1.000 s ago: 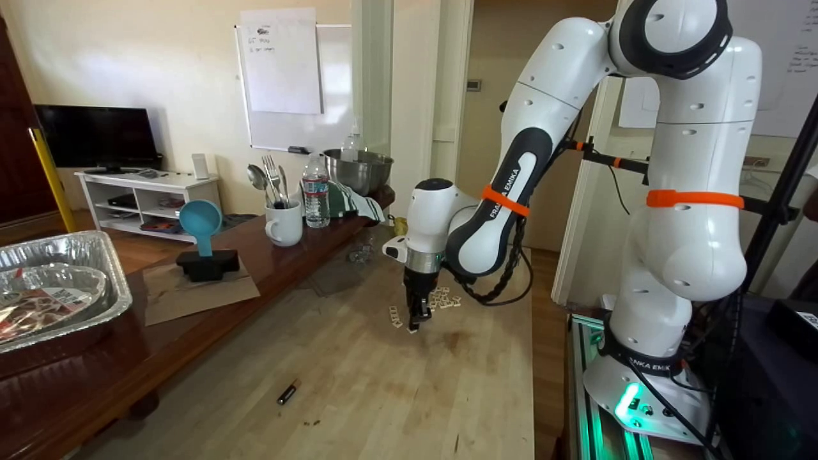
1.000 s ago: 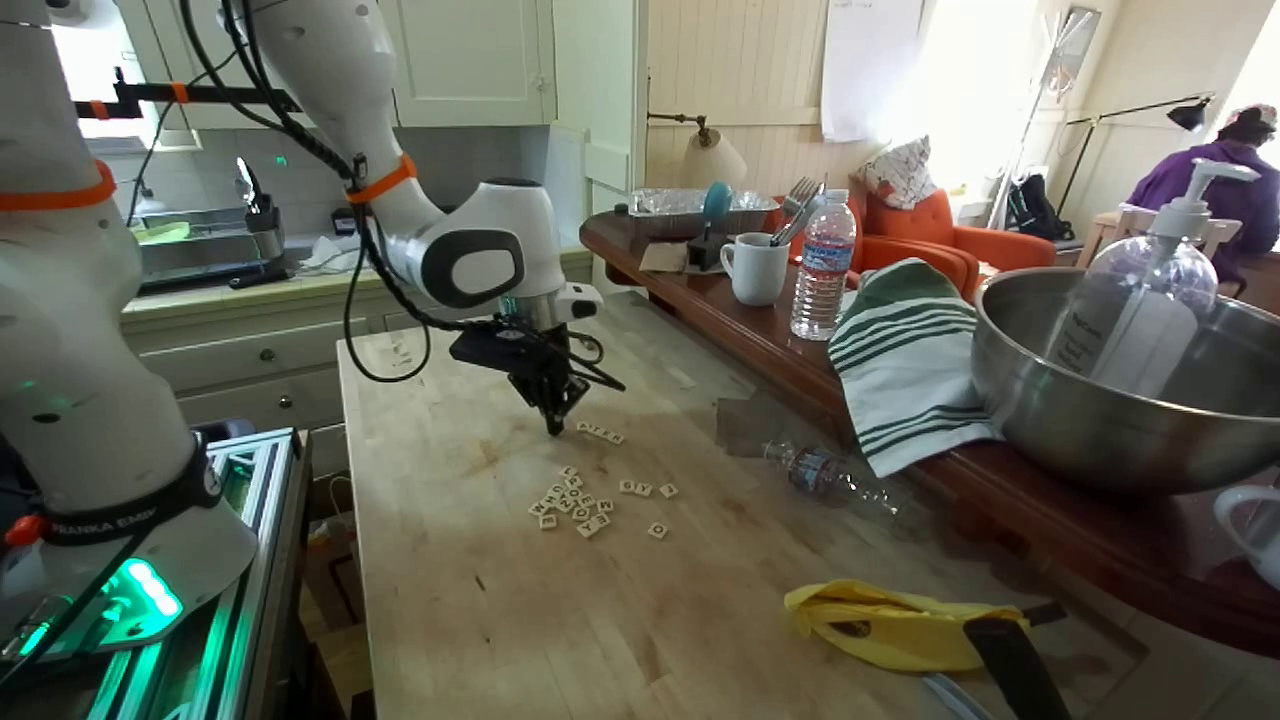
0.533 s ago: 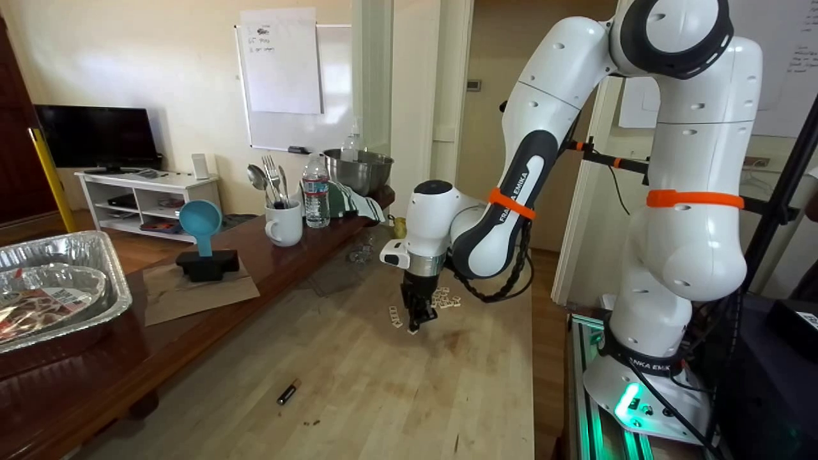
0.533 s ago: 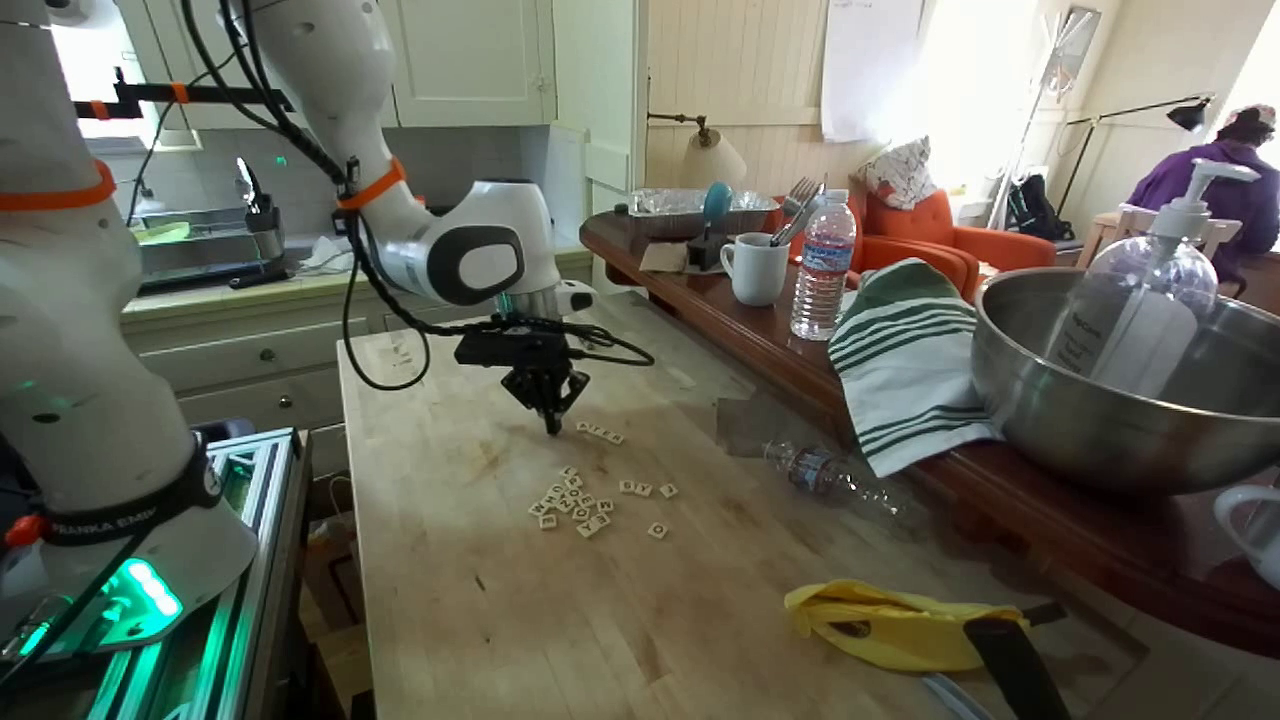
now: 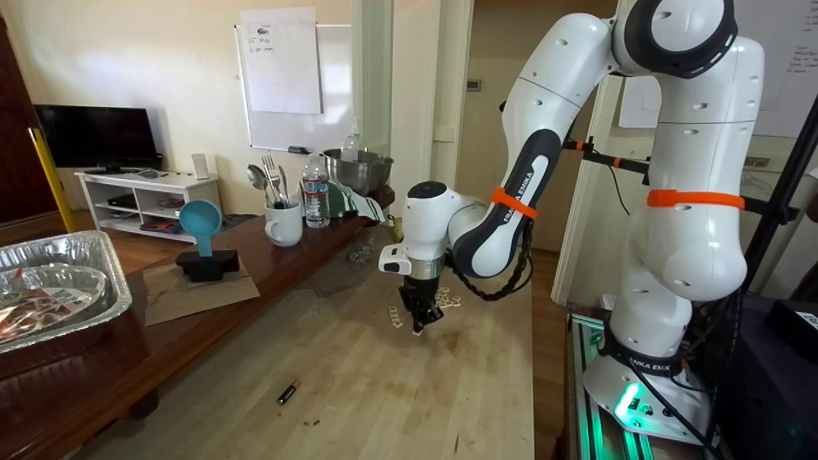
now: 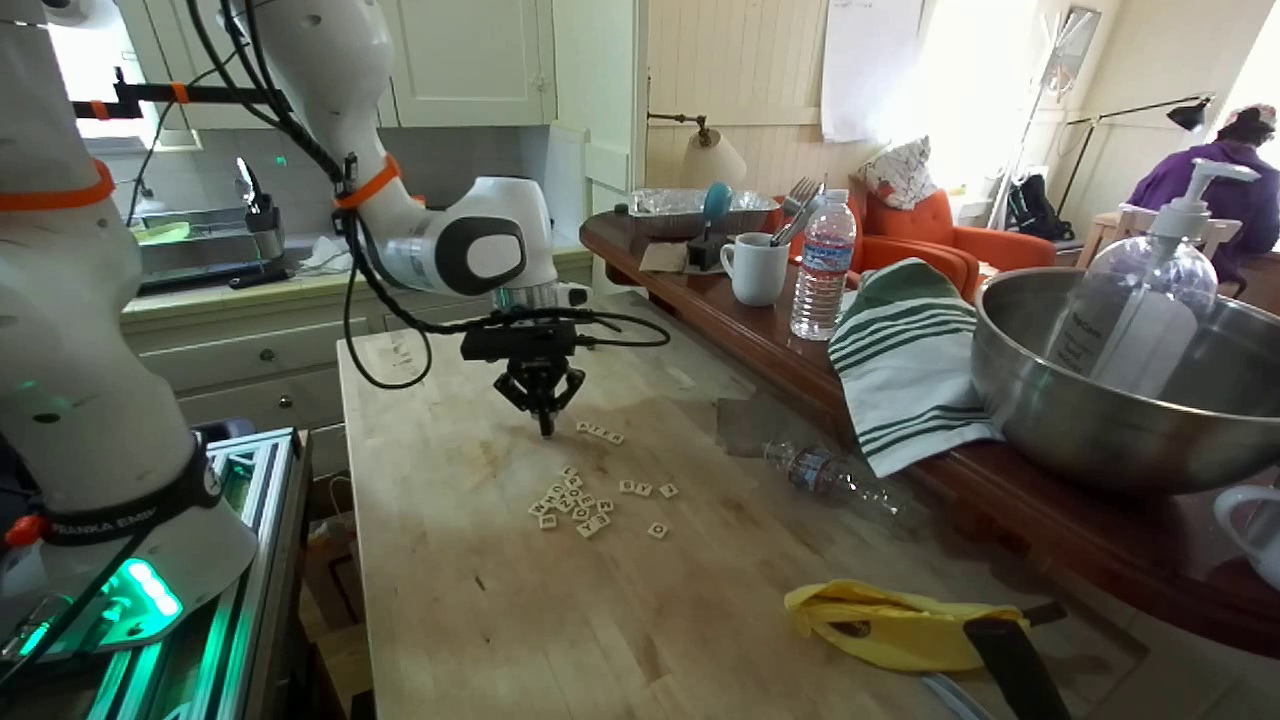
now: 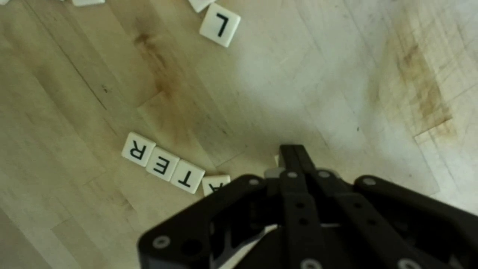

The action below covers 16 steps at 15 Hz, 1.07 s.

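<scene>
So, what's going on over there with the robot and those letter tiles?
A white robot arm hangs over a wooden table. Its pincer is shut, apparently holding nothing, its tip right by a small tile that it mostly hides in the wrist view; I can't tell whether they touch. Beside it, a row of tiles spells A, T, E, R, the A partly covered in that view. A jumble of loose tiles lies a bit farther off.
</scene>
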Tool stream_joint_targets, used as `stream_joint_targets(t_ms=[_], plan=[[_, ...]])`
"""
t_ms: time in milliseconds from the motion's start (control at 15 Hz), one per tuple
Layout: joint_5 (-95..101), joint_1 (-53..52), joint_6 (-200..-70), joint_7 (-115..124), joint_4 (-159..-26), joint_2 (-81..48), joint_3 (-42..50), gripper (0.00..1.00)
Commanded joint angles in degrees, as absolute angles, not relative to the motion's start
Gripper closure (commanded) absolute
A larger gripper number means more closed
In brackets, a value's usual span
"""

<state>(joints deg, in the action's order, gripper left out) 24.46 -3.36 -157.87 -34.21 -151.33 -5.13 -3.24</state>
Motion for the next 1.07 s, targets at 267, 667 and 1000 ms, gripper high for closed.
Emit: stream_joint_targets(t_ms=[267,667,1000], plan=[[-2.9,-1.5,-155.0,-56.0,-154.6,0.6,-7.4,1.0],[-10.1,-3.5,-153.0,-51.9,-154.7,3.5,-5.4,1.0],[-16.1,-4.4,-154.7,-44.6,-155.4,2.4,-5.3,1.0]])
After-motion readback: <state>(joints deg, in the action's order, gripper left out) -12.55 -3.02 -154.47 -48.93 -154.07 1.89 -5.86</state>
